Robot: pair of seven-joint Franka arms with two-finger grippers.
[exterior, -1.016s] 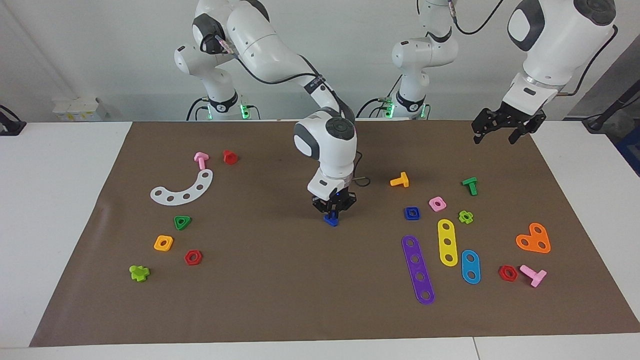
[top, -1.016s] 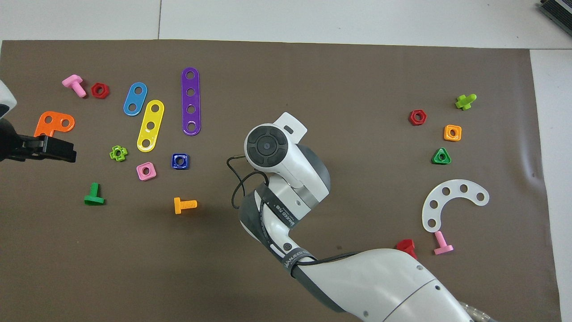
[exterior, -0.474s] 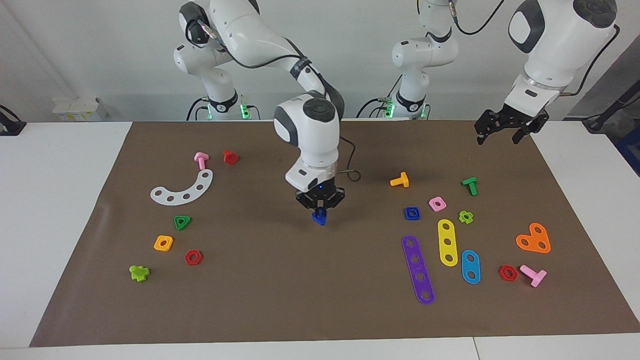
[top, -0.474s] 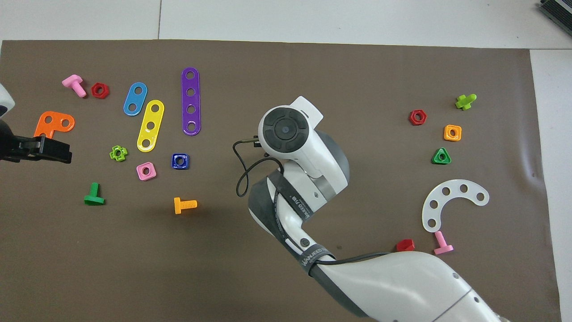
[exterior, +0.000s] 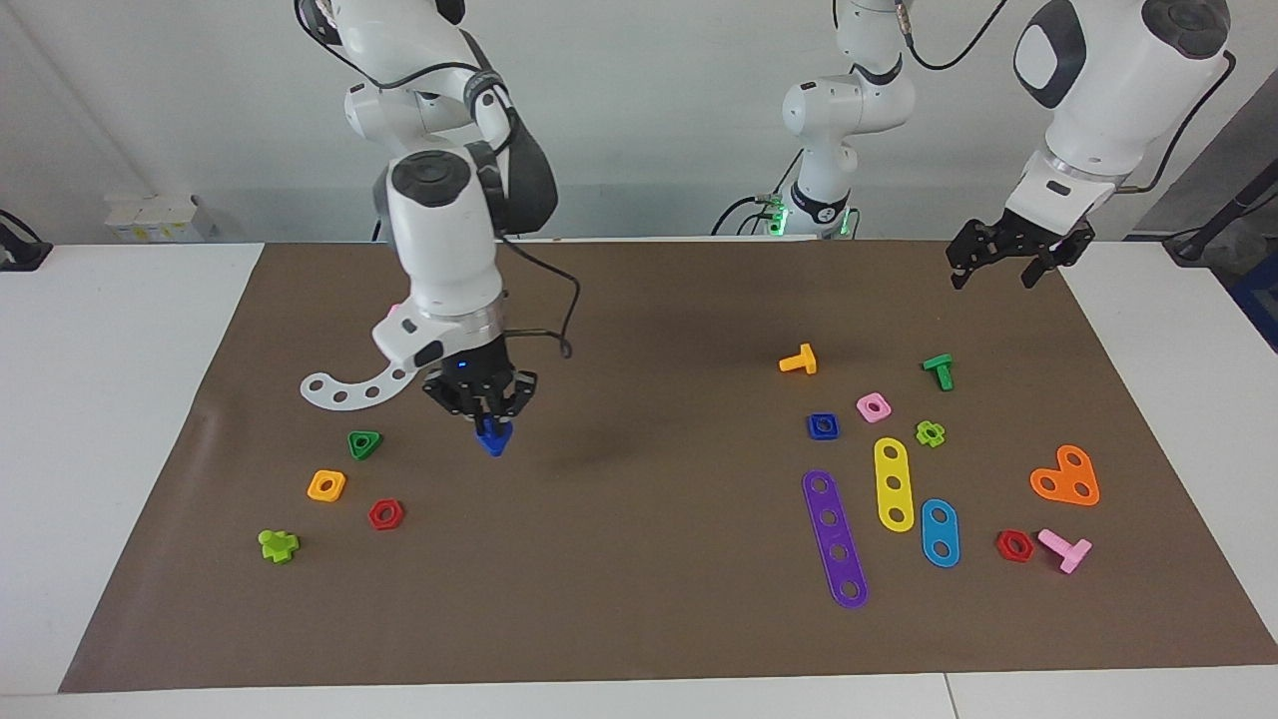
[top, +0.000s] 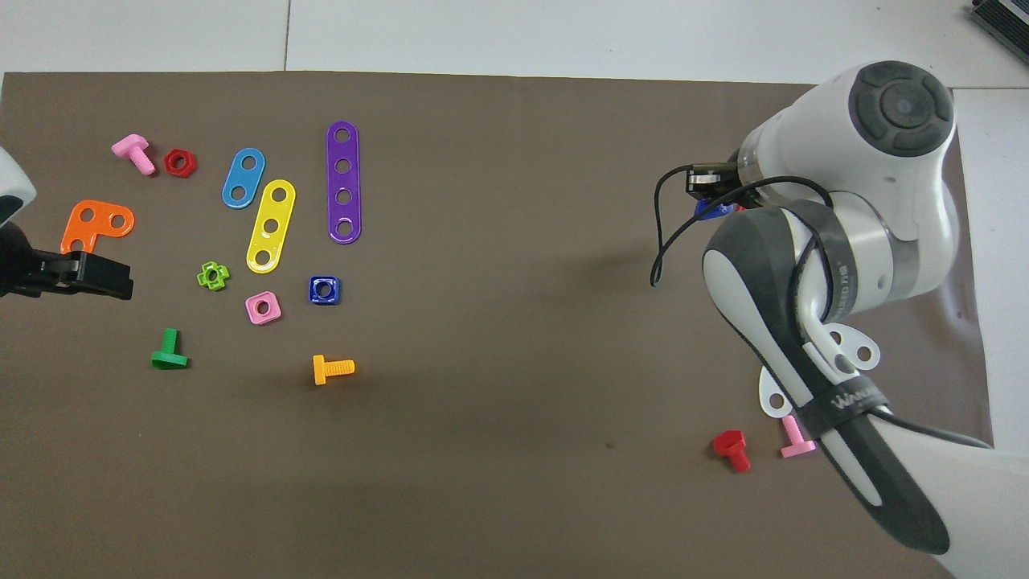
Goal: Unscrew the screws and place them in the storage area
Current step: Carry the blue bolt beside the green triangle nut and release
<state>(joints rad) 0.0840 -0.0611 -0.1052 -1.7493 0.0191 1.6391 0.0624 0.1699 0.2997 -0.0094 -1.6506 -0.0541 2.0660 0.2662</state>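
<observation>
Right tool [exterior: 486, 417] has swung from mid-surface to the right arm's end since a second ago, carrying the small dark-blue plastic bolt with the roughly triangular head [exterior: 493, 438] with it. Tool is clamped on that bolt, head hanging below the fingertips, up in the air over bare brown mat [exterior: 639, 599].

Clock-wise around the tool in the facing view: white curved plastic strip with holes [exterior: 339, 388] at 9, green triangular nut [exterior: 364, 443] at 8, orange square nut [exterior: 326, 485] and red hex nut [exterior: 385, 514] at 7, lime cross-shaped bolt [exterior: 278, 544] further out at 8. Judgement: loose fasteners cluster here, so this end likely serves as storage, and the bolt is held high to clear them until a free spot is below.

Left tool [exterior: 1006, 262] waits raised at the left arm's end of the surface, fingers spread, nothing in them.

Facing view shows the grip and the bolt's height off the mat. Overhead view hides nearly all of that: the right arm's wrist covers the nut cluster, only a blue sliver of bolt [top: 712, 211] shows. Overhead does reveal a red bolt [top: 732, 447] and a pink T-shaped bolt [top: 797, 438], which the arm blocks in the facing view.
</observation>
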